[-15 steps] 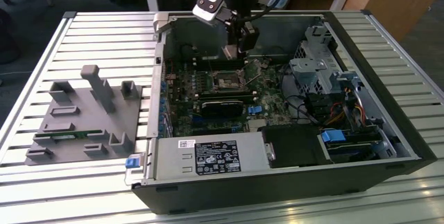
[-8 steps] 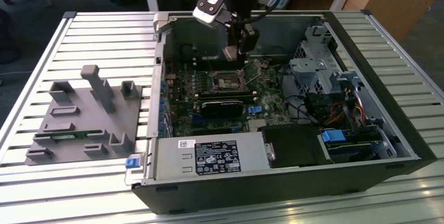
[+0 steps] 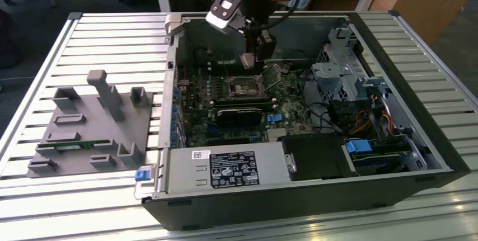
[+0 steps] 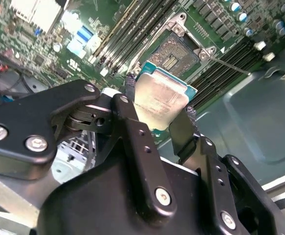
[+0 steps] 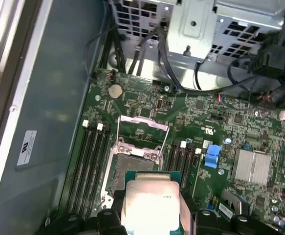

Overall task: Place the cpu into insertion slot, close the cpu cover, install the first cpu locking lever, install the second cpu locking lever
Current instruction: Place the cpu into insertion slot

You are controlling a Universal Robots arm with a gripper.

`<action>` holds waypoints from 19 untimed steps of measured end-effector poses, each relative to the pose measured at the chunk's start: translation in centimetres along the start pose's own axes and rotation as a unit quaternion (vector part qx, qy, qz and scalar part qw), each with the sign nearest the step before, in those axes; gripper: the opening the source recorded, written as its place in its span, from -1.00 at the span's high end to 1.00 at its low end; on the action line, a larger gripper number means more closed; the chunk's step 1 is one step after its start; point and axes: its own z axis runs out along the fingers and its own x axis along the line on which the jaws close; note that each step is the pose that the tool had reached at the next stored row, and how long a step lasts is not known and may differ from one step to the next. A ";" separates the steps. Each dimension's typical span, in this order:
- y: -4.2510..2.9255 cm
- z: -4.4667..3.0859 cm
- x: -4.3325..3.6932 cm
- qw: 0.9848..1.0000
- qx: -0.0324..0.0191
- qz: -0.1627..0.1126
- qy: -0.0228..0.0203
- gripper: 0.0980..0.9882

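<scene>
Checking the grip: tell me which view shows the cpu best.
The second wrist view: the cpu shows most of its metallic top, clamped in the gripper. In the first wrist view the frame edge cuts the cpu off; in the exterior view it is a small tile under the gripper.

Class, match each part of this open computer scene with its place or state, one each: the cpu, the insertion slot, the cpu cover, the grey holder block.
Things:
1. the cpu
2. the insertion slot
3. the cpu cover
4. the grey holder block

Places or states:
A. flipped open beside the slot
B. outside the computer case, at the exterior view's left
C. clamped in the gripper, above the slot
D. uncovered, with nothing in it

Pairs: 1-C, 2-D, 3-A, 4-B.
</scene>
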 end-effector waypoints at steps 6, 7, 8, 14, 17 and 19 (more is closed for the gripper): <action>-0.04 0.49 0.00 0.999 -0.001 0.052 -0.005 0.04; -0.04 0.53 0.00 0.999 -0.001 0.053 -0.005 0.04; -0.05 0.57 -0.01 0.999 -0.001 0.053 -0.005 0.04; -0.07 0.80 0.03 0.998 -0.001 0.055 -0.005 0.04; -0.08 1.00 0.06 0.997 -0.001 0.075 -0.007 0.04; -0.09 1.15 0.06 0.996 -0.001 0.092 -0.009 0.04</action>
